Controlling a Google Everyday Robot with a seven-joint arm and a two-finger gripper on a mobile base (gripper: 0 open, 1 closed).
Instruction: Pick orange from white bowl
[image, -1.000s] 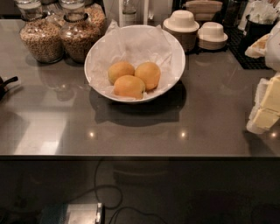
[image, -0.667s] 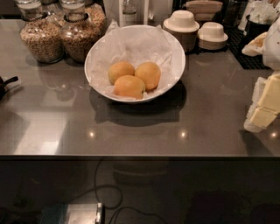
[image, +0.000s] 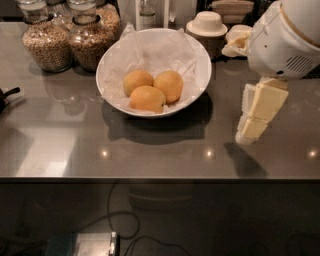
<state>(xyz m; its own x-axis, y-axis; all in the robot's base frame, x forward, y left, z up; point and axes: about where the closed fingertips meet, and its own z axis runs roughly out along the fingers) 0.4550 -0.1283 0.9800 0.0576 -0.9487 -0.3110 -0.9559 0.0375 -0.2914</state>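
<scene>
The white bowl (image: 206, 64), wide and lined with crumpled white paper, stands at the back middle of the grey table. Three near-identical oranges lie inside it, touching: one at the left (image: 137, 80), one at the right (image: 169, 85) and one in front (image: 147, 99). My gripper (image: 246, 135) hangs from the white arm (image: 286, 39) at the right. It points down, well above the table top, to the right of the bowl and apart from it. It holds nothing that I can see.
Two glass jars of grain (image: 46, 44) (image: 93, 39) stand behind the bowl to the left. Stacked cream bowls (image: 207, 25) stand behind it to the right. A black object (image: 5, 98) pokes in at the left edge. The table's front edge (image: 160, 178) runs across, with cables below.
My arm and gripper have moved left, further into view and closer to the bowl. The bowl and oranges have not moved.
</scene>
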